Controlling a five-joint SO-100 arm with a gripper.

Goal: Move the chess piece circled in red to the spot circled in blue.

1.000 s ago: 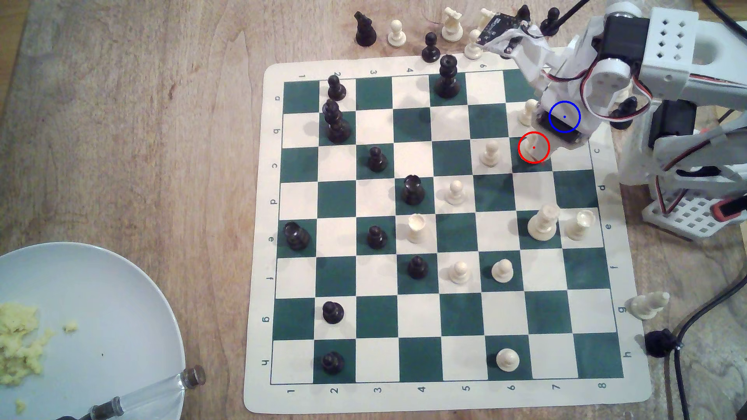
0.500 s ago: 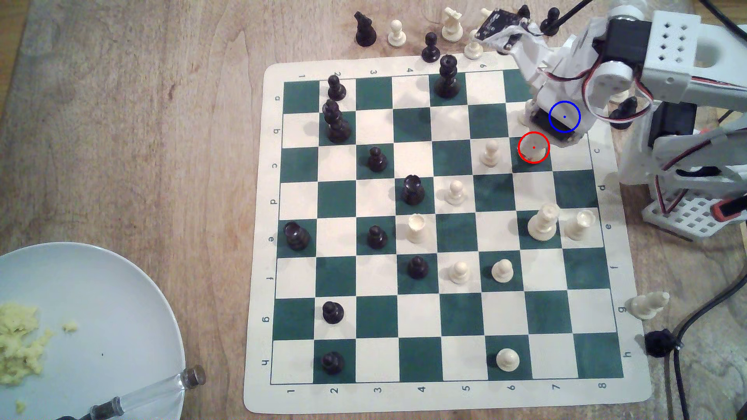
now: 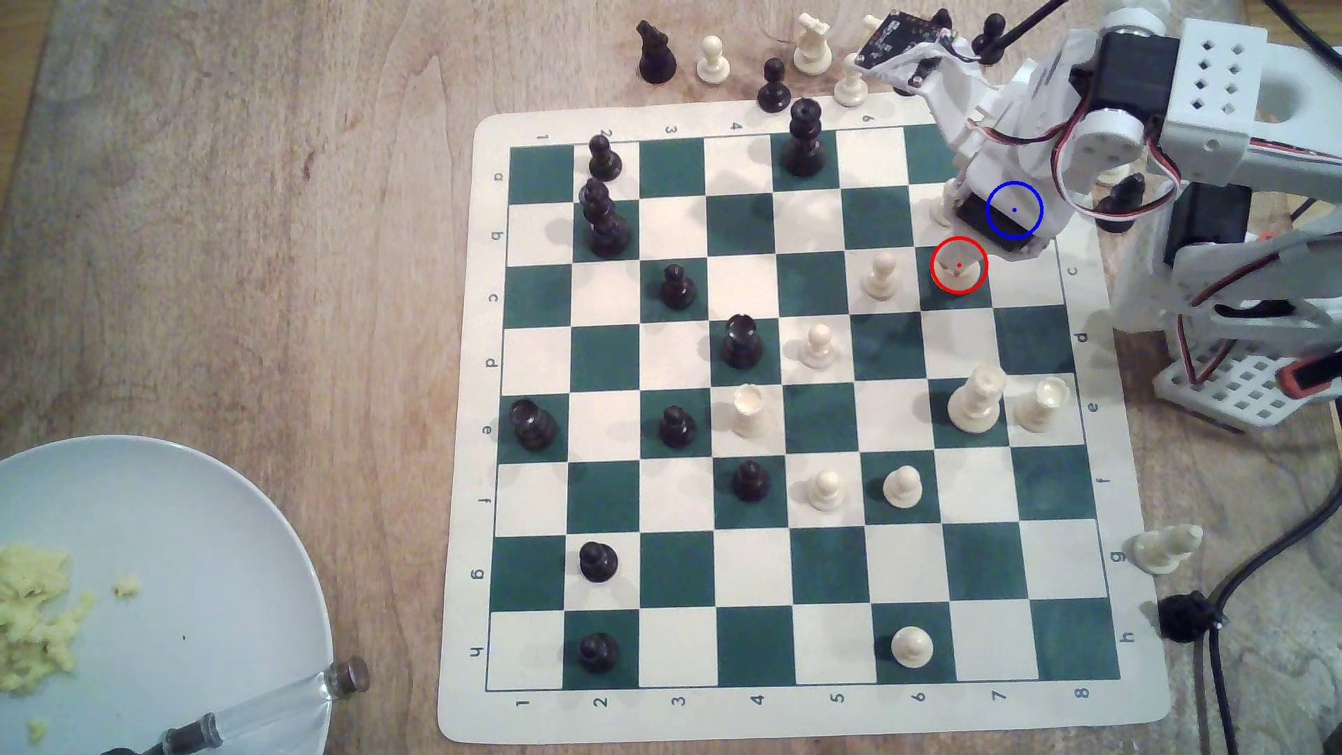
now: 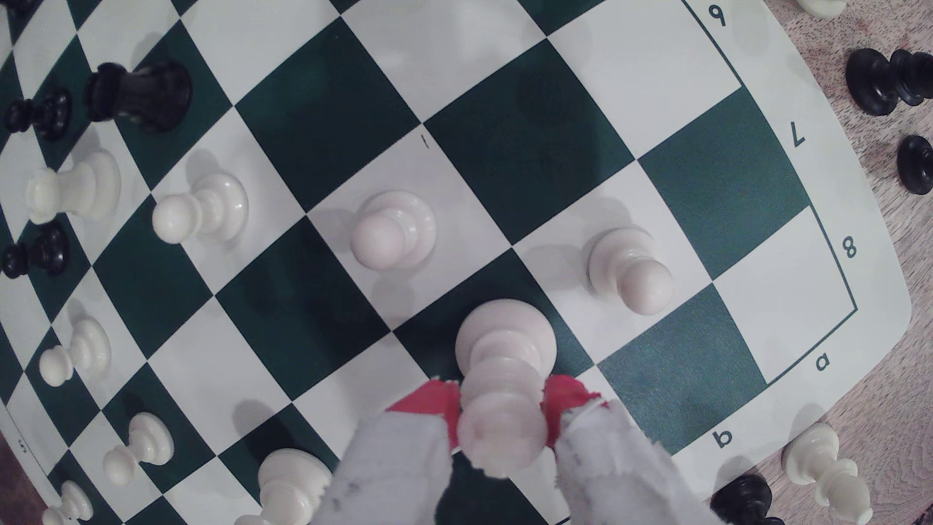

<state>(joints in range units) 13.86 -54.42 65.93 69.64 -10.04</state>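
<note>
While clamped between the two red-tipped fingers (image 4: 426, 404) of the gripper (image 4: 502, 409), standing upright on a dark green square of the chessboard (image 3: 465, 406) is the chess piece (image 4: 502, 383), base flat on the board as far as the wrist view lets on. Pinched right around the upper stem, a finger on each side. In the exterior view, sitting inside the red circle at the far right part of the board, mostly tucked under the white arm. Just beyond it, up and to the exterior view's right, the spot (image 3: 1014, 210) with the blue circle, covered by the arm's body so the square itself is hard to make out. Two cream pawns (image 4: 391, 232) on light squares close by. Pale plate (image 3: 218, 523) off the board at the exterior view's near left.
</note>
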